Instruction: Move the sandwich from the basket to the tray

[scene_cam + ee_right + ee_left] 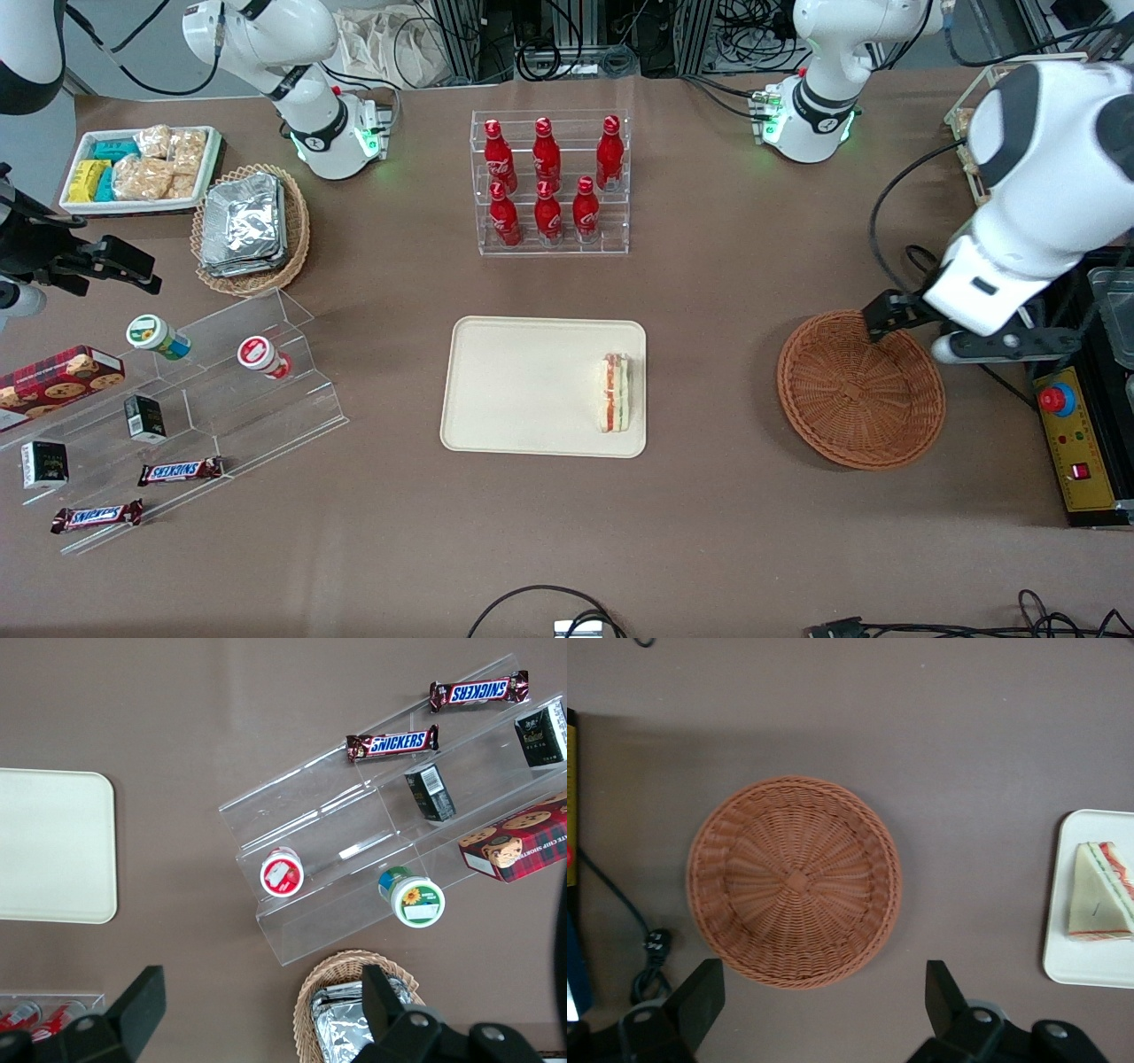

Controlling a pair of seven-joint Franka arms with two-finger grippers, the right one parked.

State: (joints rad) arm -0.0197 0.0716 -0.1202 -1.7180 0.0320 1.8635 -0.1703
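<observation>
**Sandwich delivered; basket empty**

Front view, left to right: the tray (532, 390) lies mid-desk with the sandwich (615, 392) on edge just inside its rim nearest my end, apparently where a short carry from the basket would end. The basket (859, 390) sits empty nearby. My gripper (824, 1005) hangs above the basket's edge, jaws apart and holding nothing. I judge the task complete.

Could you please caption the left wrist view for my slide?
Open gripper above the empty basket; sandwich on the tray.
</observation>
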